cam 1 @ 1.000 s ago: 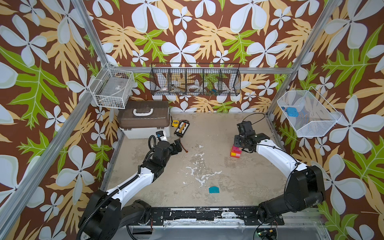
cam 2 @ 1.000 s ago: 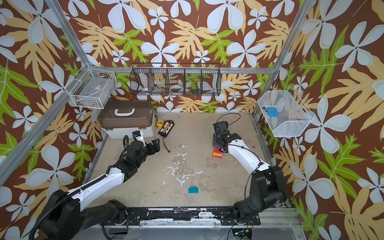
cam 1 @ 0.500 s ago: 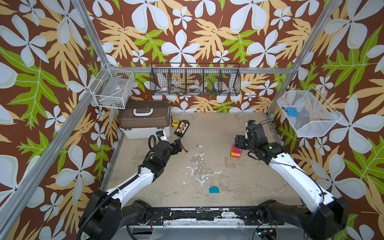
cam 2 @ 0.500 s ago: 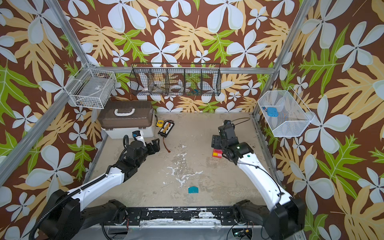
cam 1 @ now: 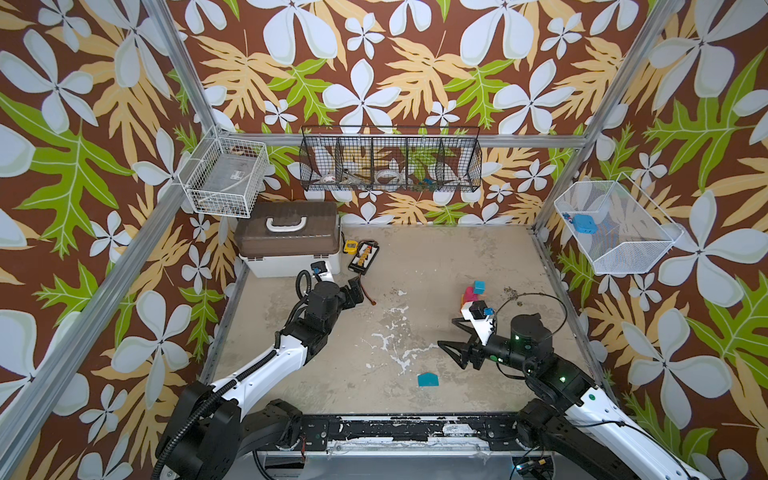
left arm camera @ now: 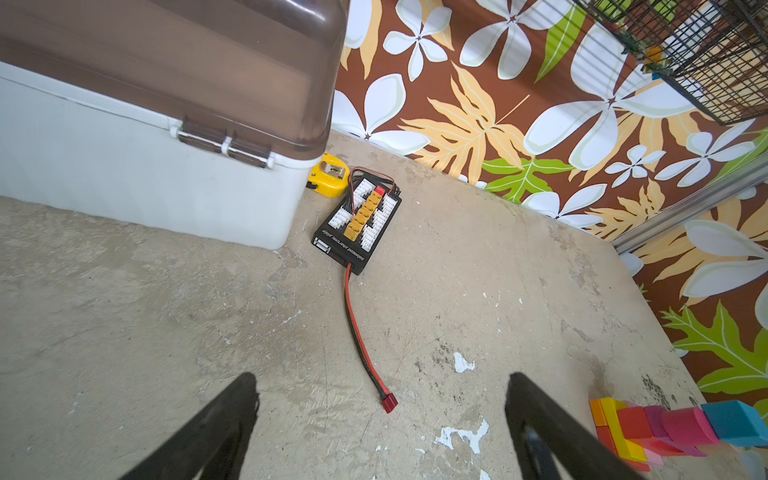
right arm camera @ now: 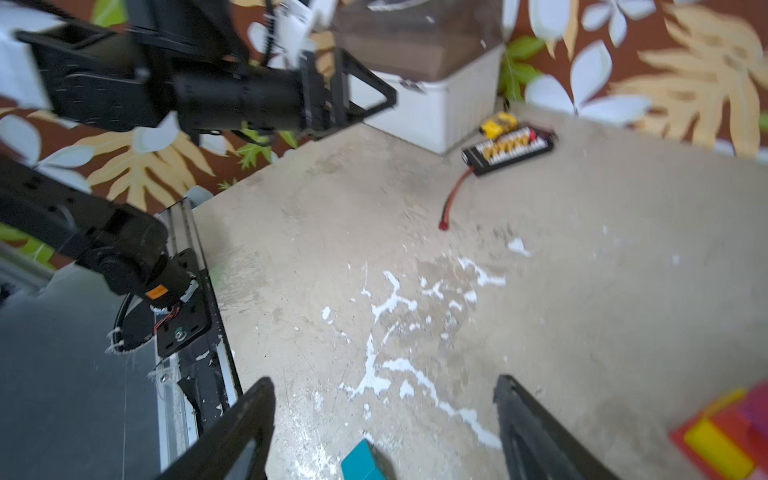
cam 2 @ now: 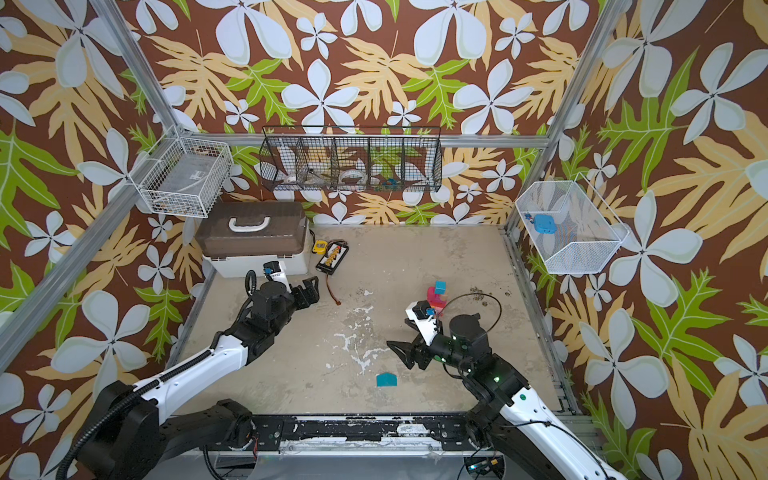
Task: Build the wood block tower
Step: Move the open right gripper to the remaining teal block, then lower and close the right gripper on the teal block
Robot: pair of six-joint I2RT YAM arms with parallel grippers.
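Here, in both top views, the tower [cam 1: 473, 296], a narrow stack of red, orange, yellow, pink and magenta painted wooden blocks with a blue cube [cam 1: 479, 286] on top, is standing near the right edge of the worn grey bench [cam 1: 415, 257]. The right gripper [cam 1: 446, 332] is hovering just in front of it, jaws spread and holding nothing. Its wrist is hiding the stack's base, so contact cannot be told. The flat teal house-shaped wooden block [cam 2: 386, 380] is lying alone near the front edge, well apart from the tower. The main risk is that arm sweeping toward the teal block and clipping the stack. The bench's middle is lying bare, offering room. The left gripper [cam 2: 309, 291], also spread and empty, is hanging near the back left corner.

In the left wrist view, the left gripper [left arm camera: 380, 380] is held open over the bench. A black charging board [left arm camera: 359, 222] with a red lead [left arm camera: 357, 328] is lying beside the brown-lidded white toolbox [left arm camera: 145, 183]. The tower [left arm camera: 648, 428] is looking unevenly stacked and probably easy to topple.

In the blurred right wrist view, the right gripper [right arm camera: 384, 384] is spreading above the teal block [right arm camera: 361, 461], and the tower [right arm camera: 723, 436] is sitting near one finger.
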